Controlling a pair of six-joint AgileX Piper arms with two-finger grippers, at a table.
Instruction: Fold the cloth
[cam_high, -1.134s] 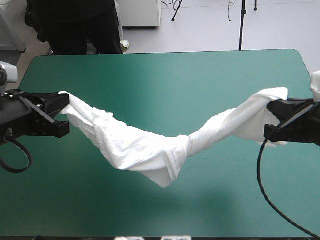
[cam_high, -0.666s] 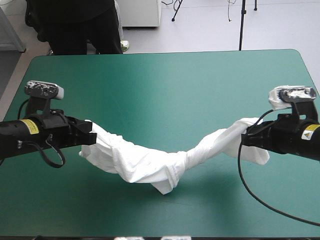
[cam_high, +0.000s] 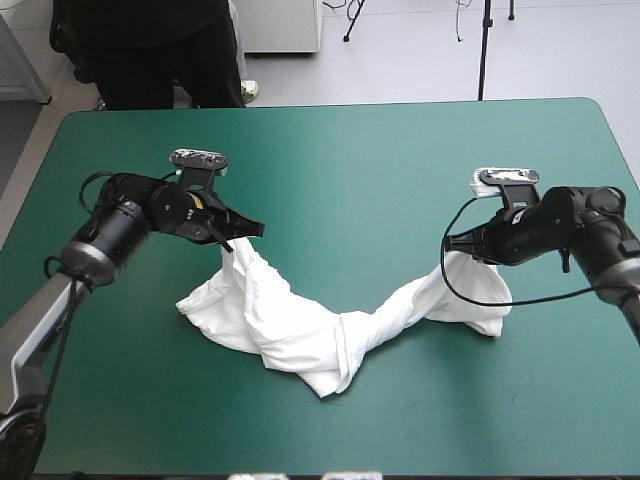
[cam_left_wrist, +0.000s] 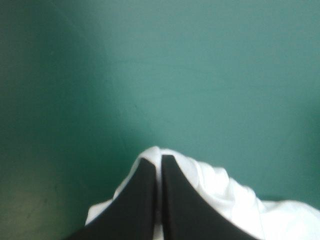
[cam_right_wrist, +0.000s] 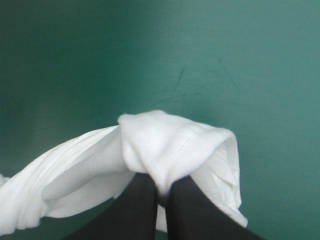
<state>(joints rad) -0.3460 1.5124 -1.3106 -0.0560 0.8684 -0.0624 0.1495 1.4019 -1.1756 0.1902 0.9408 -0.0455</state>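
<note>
Plainly a lowering step: the left pincer (cam_high: 243, 232) is clamped on one end of the T-shirt (cam_high: 320, 335), whose twisted middle rests on the table (cam_high: 350, 150). The right pincer (cam_high: 468, 250) grips the other end. Next, I judge, comes letting go.

Both arms matte black w/ fat rounded joints: left arm (cam_high: 120, 225), right arm (cam_high: 580, 222). Links farther back go pale grey. Each claw = two black curved fins, left claw (cam_left_wrist: 159, 160), right claw (cam_right_wrist: 162, 184).
</note>
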